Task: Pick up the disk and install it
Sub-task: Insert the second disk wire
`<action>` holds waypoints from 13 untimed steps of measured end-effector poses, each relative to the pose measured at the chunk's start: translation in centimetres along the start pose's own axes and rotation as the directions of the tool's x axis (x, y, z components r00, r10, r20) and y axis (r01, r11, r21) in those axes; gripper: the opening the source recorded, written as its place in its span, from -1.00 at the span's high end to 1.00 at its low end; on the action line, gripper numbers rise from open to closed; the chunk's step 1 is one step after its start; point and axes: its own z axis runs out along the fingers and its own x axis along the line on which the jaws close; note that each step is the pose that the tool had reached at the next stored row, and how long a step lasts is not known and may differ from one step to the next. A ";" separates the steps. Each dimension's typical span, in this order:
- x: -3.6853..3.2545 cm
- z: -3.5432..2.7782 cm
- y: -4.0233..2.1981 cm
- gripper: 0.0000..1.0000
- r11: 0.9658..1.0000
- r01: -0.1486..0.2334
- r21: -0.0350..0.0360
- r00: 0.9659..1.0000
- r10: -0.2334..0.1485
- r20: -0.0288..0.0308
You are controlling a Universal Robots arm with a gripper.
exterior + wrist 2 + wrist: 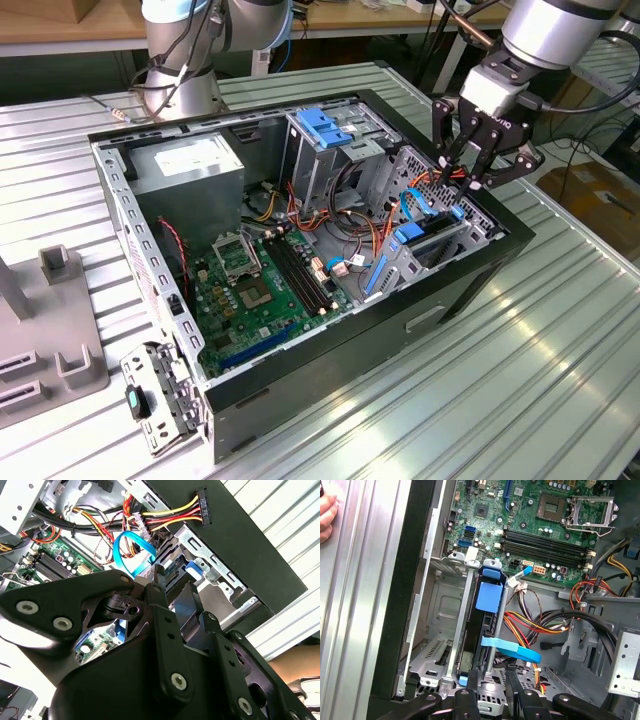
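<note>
Gripper (478,165) fingers hang parted and empty above the drive cage at the open computer case's (470,290) front corner. Directly below the fingertips, the disk (481,630) stands on edge in its bay slot, blue rails showing, judged largely seated. Beyond lie the blue data cable (512,650) and motherboard (540,525).

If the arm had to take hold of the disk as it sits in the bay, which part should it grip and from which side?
Probably the blue rail end of the disk, pinched across its thin sides from straight above. It stands on edge in the metal drive cage, so only that upper edge is exposed. The gripper hovers just above the cage.
</note>
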 end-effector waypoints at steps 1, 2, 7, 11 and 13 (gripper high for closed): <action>0.00 0.00 0.00 0.29 1.000 0.001 0.000 1.000 -0.001 0.000; 0.00 0.00 0.00 0.29 1.000 0.001 0.000 1.000 -0.001 0.000; 0.00 0.00 0.00 0.29 1.000 0.001 0.000 1.000 -0.001 0.000; 0.00 0.00 -0.03 0.29 1.000 0.001 0.000 1.000 -0.001 0.000; 0.04 0.00 -0.17 0.29 1.000 0.003 0.000 1.000 -0.003 0.000</action>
